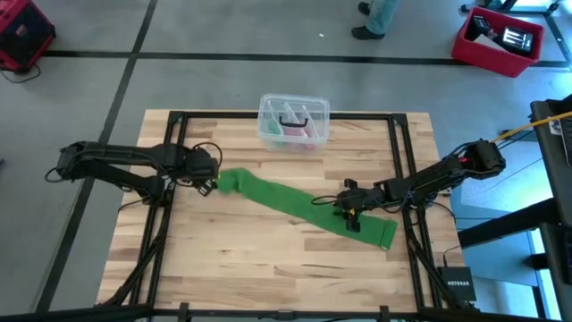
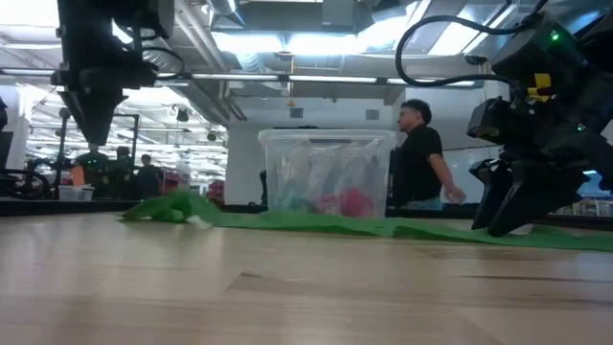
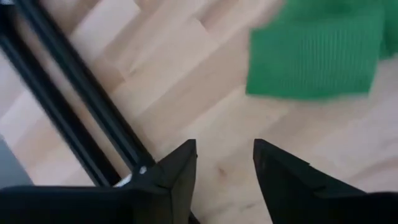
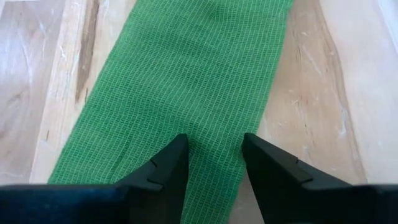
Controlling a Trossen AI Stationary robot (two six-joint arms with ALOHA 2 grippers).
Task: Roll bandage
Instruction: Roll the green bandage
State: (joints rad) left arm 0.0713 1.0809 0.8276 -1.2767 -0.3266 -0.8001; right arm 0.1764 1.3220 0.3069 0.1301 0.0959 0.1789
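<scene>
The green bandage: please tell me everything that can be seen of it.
The bandage is a bright green strip of soft woven fabric with a fine grid texture. It lies mostly flat and unrolled, diagonally across the wooden table. Its end nearest the left gripper is folded into a small bunch; that gripper's fingers are apart with nothing between them. The right gripper is down over the other part, near the far end, its fingers slightly apart above the cloth; contact cannot be told.
</scene>
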